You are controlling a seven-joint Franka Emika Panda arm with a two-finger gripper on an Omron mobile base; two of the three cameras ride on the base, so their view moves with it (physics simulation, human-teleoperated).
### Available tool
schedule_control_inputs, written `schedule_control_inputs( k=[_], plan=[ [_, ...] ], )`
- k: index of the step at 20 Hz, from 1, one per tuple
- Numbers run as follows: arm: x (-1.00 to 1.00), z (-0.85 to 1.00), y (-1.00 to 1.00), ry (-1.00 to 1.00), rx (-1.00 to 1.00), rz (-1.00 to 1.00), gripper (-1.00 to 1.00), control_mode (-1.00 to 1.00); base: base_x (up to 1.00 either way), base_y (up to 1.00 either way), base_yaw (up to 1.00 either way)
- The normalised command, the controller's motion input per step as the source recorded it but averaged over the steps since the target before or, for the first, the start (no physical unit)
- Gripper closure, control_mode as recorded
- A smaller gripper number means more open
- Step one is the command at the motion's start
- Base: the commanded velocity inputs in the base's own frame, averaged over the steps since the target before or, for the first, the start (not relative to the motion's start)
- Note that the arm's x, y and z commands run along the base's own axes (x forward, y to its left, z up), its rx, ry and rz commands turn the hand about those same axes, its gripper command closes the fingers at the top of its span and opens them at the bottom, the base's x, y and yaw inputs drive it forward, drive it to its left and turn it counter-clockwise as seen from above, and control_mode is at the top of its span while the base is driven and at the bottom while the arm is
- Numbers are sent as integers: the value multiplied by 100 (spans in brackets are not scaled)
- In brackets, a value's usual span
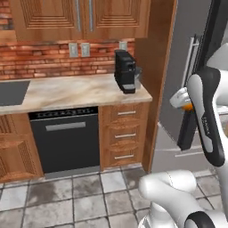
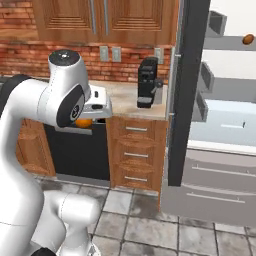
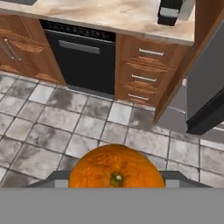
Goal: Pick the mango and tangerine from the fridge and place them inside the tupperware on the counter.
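- Tangerine (image 3: 116, 169) sat pinched in the gripper (image 2: 85, 121), up over the tiled floor (image 3: 52, 131).
- Mango (image 2: 248, 39) was on a fridge (image 2: 220, 95) shelf, door wide open.

The white Franka arm with dark joints rises from its base, bends at a raised elbow and reaches forward at about chest height, its forearm roughly level. Its two-finger gripper (image 2: 85, 121) points downward toward the floor, jaws closed on the small round bright orange tangerine (image 3: 116, 168), which sits between the fingers, held in the air.
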Motion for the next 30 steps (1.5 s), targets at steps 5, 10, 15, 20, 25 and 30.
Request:
schedule_control_inputs(
  k=[5, 10, 15, 20, 25, 30],
  plan=[
    [0, 0, 0, 0, 0, 0, 100, 100, 32, 100, 17],
    [0, 0, 0, 0, 0, 0, 100, 100, 41, 100, 38],
    [0, 0, 0, 0, 0, 0, 100, 100, 58, 100, 44],
    [0, 0, 0, 0, 0, 0, 100, 100, 92, 100, 38],
    [0, 0, 0, 0, 0, 0, 100, 100, 100, 100, 29],
    [0, 0, 0, 0, 0, 0, 100, 100, 100, 100, 22]
  ],
)
